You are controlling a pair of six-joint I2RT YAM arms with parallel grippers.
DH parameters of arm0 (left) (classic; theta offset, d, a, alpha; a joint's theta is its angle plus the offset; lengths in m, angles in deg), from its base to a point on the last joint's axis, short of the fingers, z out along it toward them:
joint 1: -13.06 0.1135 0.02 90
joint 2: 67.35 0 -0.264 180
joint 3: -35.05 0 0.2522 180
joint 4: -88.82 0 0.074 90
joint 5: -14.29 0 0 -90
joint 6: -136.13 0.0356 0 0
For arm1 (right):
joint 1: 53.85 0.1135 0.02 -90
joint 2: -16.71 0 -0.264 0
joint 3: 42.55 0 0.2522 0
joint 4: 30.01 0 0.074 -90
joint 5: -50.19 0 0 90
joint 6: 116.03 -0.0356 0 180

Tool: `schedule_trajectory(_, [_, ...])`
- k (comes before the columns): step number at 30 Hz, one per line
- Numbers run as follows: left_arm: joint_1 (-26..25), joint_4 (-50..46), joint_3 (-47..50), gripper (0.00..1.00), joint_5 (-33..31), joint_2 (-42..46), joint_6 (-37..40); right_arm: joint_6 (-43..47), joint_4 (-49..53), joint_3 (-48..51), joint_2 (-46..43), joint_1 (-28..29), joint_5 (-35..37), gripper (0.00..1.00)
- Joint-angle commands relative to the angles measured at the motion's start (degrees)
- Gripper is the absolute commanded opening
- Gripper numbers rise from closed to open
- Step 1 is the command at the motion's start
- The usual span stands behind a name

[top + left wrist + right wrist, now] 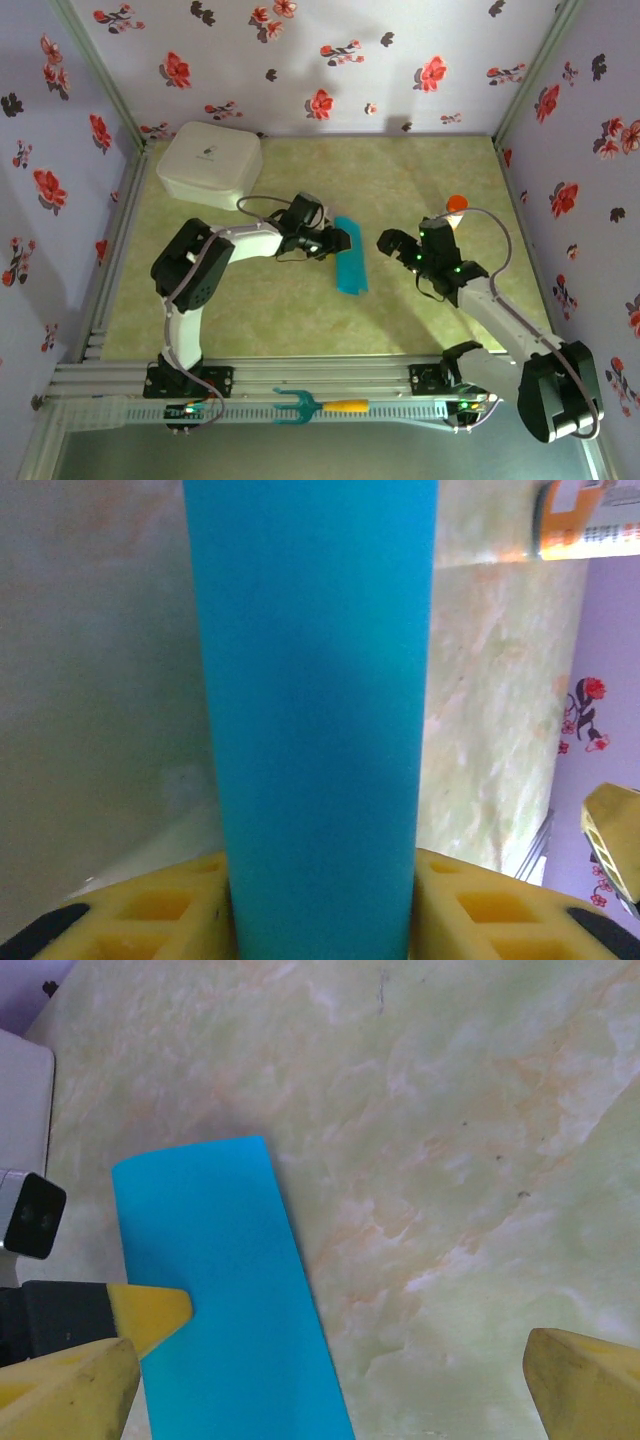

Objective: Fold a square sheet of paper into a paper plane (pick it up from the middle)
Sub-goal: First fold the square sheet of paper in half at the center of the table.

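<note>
The teal-blue sheet of paper is folded into a narrow rectangular strip lying near the middle of the table. My left gripper is at the strip's far end. In the left wrist view the paper fills the whole gap between the yellow fingers, and the left gripper is opening around it. My right gripper hovers just right of the strip, open with nothing in it. In the right wrist view the strip lies flat under the open right gripper, and a yellow finger of the left gripper rests on it.
A white box stands at the back left. An orange-topped object sits behind the right gripper; an orange can also appears in the left wrist view. A teal fork tool with a yellow handle lies on the front rail. Floral walls enclose the table.
</note>
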Motion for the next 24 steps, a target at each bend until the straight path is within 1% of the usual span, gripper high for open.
schedule_trajectory(1, [0.3,-5.1,-0.9,0.45,0.4,-1.2,2.4,-1.5,-1.0,-1.7,1.7,-0.3,-2.4,0.99])
schedule_trajectory(6, [0.4,-10.5,-2.1,0.51,-3.1,-1.0,5.0,-1.6,-1.3,-2.1,3.3,-0.3,-3.7,0.99])
schedule_trajectory(14, [0.2,-19.5,-4.5,0.60,-11.3,1.9,10.0,-1.7,-2.0,-2.2,5.0,-0.2,-4.9,0.99])
schedule_trajectory(17, [0.2,-20.4,-4.4,0.59,-12.9,3.0,10.8,-1.9,-2.4,-2.2,5.9,-0.3,-5.7,0.99])
schedule_trajectory(22, [0.2,-22.1,-4.4,0.53,-14.2,3.4,11.8,-2.1,-3.6,-2.6,7.8,-0.2,-6.8,0.98])
schedule_trajectory(24, [0.3,-22.7,-4.3,0.53,-15.0,3.6,11.9,-2.1,-3.6,-3.0,8.8,-0.1,-7.4,0.98])
